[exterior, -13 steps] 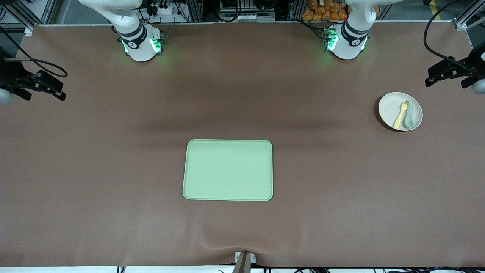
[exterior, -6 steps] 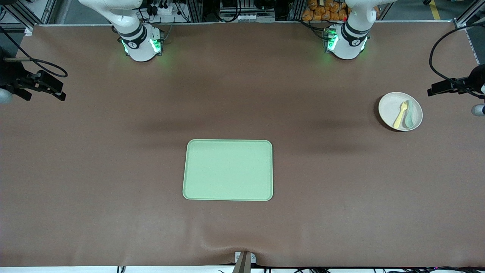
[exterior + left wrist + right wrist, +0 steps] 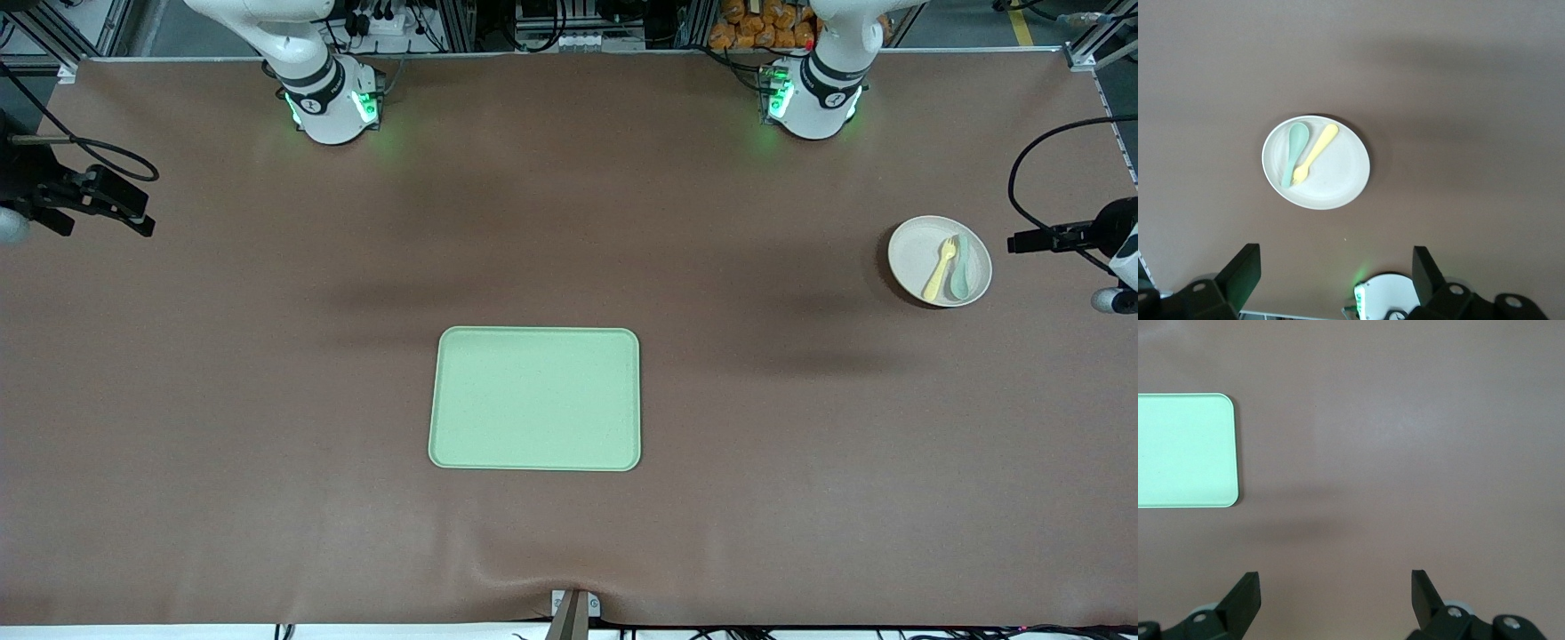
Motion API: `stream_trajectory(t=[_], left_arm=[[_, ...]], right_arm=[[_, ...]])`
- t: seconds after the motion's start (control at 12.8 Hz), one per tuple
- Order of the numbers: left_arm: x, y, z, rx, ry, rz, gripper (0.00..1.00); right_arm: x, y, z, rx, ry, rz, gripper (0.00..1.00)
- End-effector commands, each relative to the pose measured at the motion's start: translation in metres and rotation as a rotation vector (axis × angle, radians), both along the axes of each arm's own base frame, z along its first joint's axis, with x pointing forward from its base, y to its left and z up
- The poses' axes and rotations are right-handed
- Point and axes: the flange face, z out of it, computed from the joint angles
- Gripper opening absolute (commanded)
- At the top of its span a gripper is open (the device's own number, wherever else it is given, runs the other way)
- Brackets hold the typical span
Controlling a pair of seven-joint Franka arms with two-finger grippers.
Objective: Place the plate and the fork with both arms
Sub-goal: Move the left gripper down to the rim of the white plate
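The off-white plate [image 3: 911,253] sits on the brown table at the left arm's end. The yellow fork [image 3: 940,268] lies in it, beside a green spoon [image 3: 960,267]. My left gripper [image 3: 1018,242] is up over the table's edge at that end, beside the plate and apart from it, open and empty. The left wrist view shows the plate [image 3: 1338,177], the fork [image 3: 1315,154] and the spoon [image 3: 1294,152] below my open left gripper [image 3: 1336,267]. My right gripper [image 3: 142,218] waits open over the right arm's end, as the right wrist view [image 3: 1335,587] shows.
A rectangular light-green tray [image 3: 534,398] lies in the middle of the table, nearer to the front camera than the plate. Its corner shows in the right wrist view [image 3: 1185,450]. The left arm's base [image 3: 1388,297] shows in the left wrist view.
My left gripper has swung along the table's end to a spot level with the plate. The right arm, plate, fork and tray have not moved.
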Motion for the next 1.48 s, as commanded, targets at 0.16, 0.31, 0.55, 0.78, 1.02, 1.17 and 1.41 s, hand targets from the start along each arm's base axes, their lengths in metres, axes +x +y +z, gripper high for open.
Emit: stream_trajectory(t=[0.16, 0.31, 0.55, 0.78, 1.02, 1.17, 1.41], left_arm=[[-0.021, 0.041, -0.045, -0.016, -0.022, -0.041, 1.0], [-0.031, 0.069, -0.066, -0.033, -0.057, -0.068, 1.0], [-0.048, 0.117, -0.105, -0.054, -0.12, -0.116, 1.0], [-0.069, 0.142, -0.146, -0.065, -0.148, -0.119, 1.0], [-0.098, 0.163, -0.189, -0.085, -0.174, -0.151, 1.0], [-0.109, 0.174, -0.208, -0.113, -0.16, -0.165, 1.0], [-0.114, 0.177, -0.228, -0.149, -0.138, -0.193, 1.0]], right_arm=[[0.001, -0.004, 0.003, 0.004, 0.002, 0.005, 1.0], [0.001, -0.004, 0.003, 0.004, 0.002, 0.005, 1.0], [0.001, -0.004, 0.003, 0.004, 0.002, 0.005, 1.0], [0.001, -0.003, 0.003, 0.004, 0.001, 0.005, 1.0], [0.0, -0.003, 0.002, 0.004, 0.004, 0.005, 1.0], [0.0, -0.004, 0.002, 0.004, 0.007, 0.003, 1.0], [0.0, -0.003, 0.002, 0.004, 0.007, 0.005, 1.0]])
